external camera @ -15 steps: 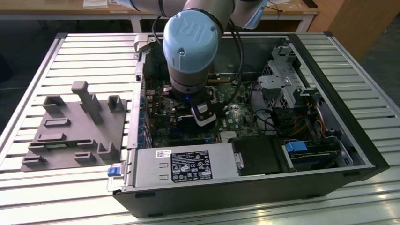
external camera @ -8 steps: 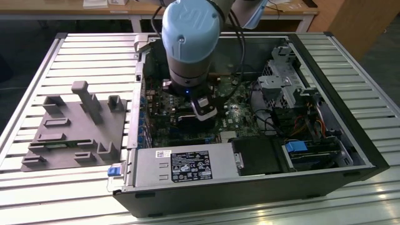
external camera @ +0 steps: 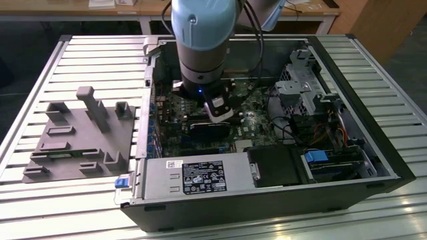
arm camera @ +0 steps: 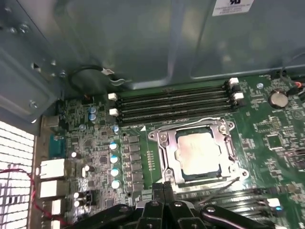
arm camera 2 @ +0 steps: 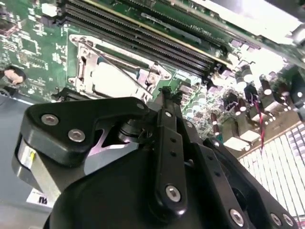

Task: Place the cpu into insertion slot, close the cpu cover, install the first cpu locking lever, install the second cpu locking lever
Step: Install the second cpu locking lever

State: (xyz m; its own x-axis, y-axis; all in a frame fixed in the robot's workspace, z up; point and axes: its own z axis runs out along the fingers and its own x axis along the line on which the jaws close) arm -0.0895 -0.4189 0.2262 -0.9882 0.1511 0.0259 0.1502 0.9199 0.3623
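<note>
First wrist view, cpu (arm camera: 199, 151) flat in insertion slot (arm camera: 177, 172), cpu cover (arm camera: 165, 141) shut, memory slots (arm camera: 171, 102) at 12, gripper (arm camera: 163, 187) fingertips together, holding nothing, at socket's 6 edge.

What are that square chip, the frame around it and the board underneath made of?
The chip looks like dull grey metal on top, matte with a soft sheen. The frame seems thin stamped steel, bright and shiny at its edges. The board looks like green lacquered circuit board, probably fibreglass, though that is a guess.
</note>
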